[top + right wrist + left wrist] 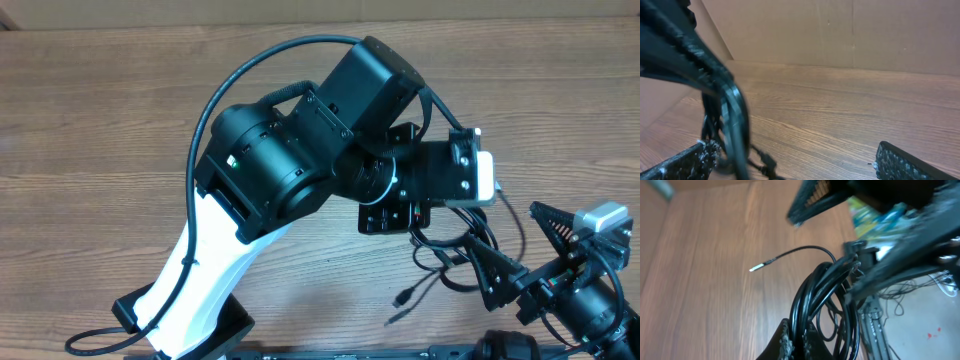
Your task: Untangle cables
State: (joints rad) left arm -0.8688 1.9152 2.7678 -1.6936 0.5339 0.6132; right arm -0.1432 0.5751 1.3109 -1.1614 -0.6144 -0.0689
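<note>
I'm pinching the cables (815, 287) in my left gripper (796, 336), jaws nearly closed on the bundle. My right gripper (795, 162) is gaping wide, holding nothing. The bundle is hanging upright just beside one of its fingers, so my right arm is sitting nearer the loose loops.

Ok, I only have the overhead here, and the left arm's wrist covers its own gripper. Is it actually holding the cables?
Observer: Yes. In the left wrist view the left gripper is closed on a looped bundle of the cables.
Operator: And the right one, has it clamped anything?
Observer: No. The right wrist view shows the right gripper wide open, and the cables hang close to one finger, unclamped.
</note>
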